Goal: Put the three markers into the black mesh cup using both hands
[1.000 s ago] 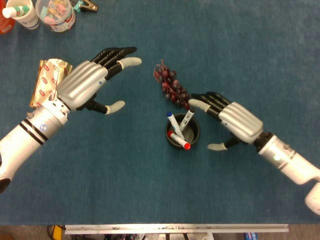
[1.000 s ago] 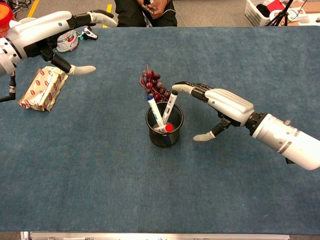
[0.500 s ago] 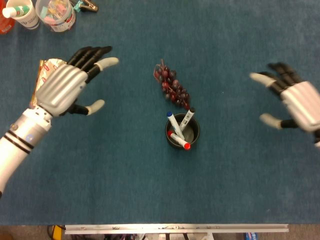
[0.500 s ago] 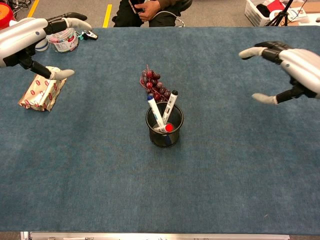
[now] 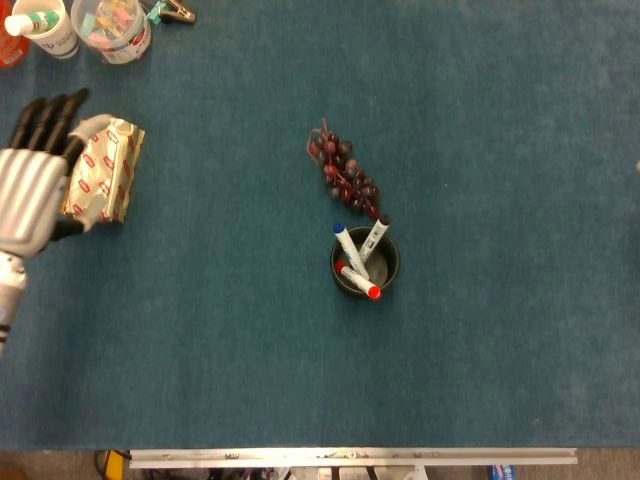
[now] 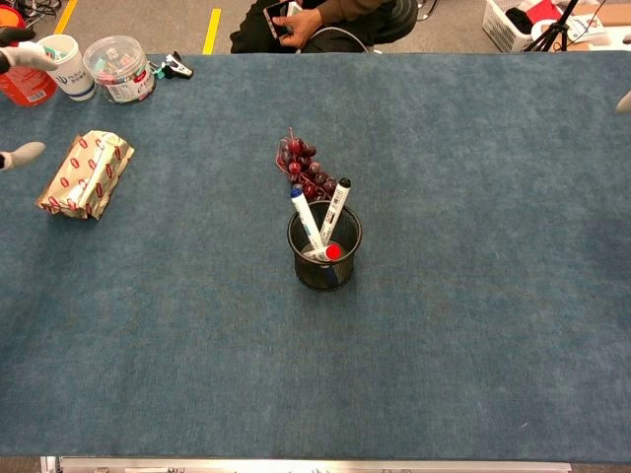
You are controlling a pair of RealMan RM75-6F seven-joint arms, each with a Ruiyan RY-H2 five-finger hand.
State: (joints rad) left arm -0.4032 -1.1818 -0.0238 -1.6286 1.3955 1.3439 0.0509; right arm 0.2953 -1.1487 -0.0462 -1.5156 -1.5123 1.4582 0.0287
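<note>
Fingers of the left hand lay straight and a little apart at the far left edge of the table, holding nothing, their dark tips pointing away from the robot and just beside the snack pack. In the chest view only a pale fingertip or two showed at that edge. Of the right hand I could see no more than a pale sliver at the right border of the chest view, so I cannot tell how its fingers stood.

All three markers stood in the cup, near the middle of the table: the blue-capped and black-capped ones leaned upright with their caps above the rim, the red-capped one lay lower across the mouth. The cup lay well to the right of the left hand and well to the left of the right one; neither was near it. By my reckoning the task was done, and no further reach toward the cup was called for.

Just behind the cup lay a bunch of grapes, its long axis running away from the robot and to its left. The table wore a blue carpet-like cloth. Tubs stood at the far left corner, and someone sat beyond the far edge.
</note>
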